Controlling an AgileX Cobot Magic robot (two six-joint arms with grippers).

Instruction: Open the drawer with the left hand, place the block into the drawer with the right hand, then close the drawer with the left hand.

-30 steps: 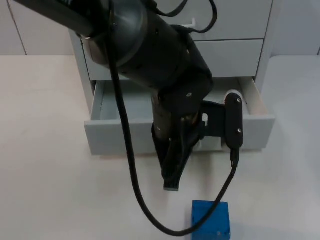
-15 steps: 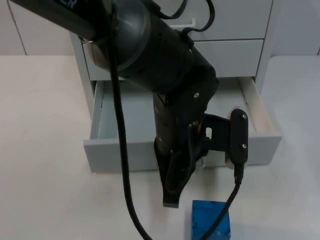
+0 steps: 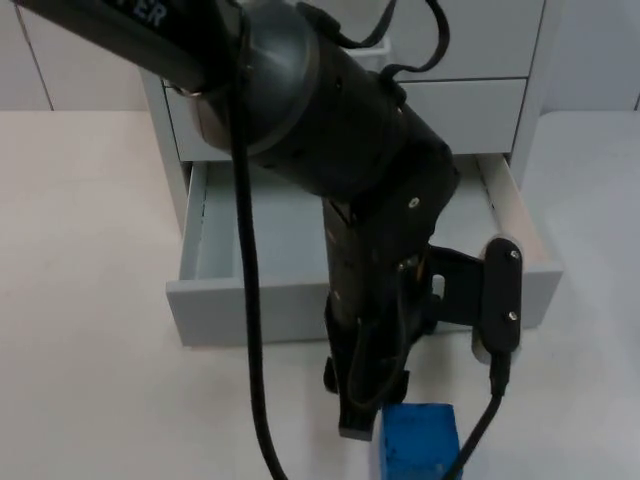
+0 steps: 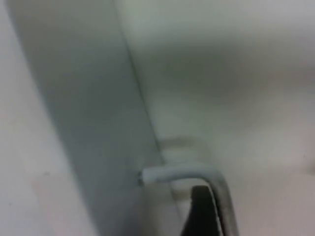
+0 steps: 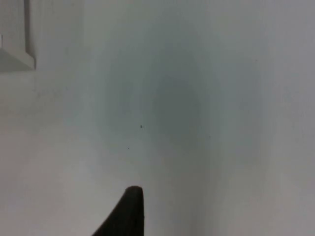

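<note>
A grey-white cabinet (image 3: 470,110) stands at the back of the table, its bottom drawer (image 3: 250,310) pulled out and its inside bare. My left gripper (image 3: 362,408) hangs just in front of the drawer's front panel, fingers spread apart and holding nothing. In the left wrist view the drawer's pale bar handle (image 4: 182,173) sits free just beyond one black fingertip (image 4: 201,211). The blue block (image 3: 415,445) lies on the table right beside the left gripper, toward the near edge. My right arm waits with its gripper open, a fingertip (image 5: 129,209) over bare white table.
The left arm's bulk (image 3: 330,130) covers the middle of the open drawer. Closed upper drawers (image 3: 460,40) sit above it. A corner of the cabinet (image 5: 15,39) appears in the right wrist view. White table top (image 3: 90,380) spreads to the left of the drawer.
The drawer has slid further out. My left gripper pulled back toward the block, and its fingers have spread off the handle. The right arm has not moved.
</note>
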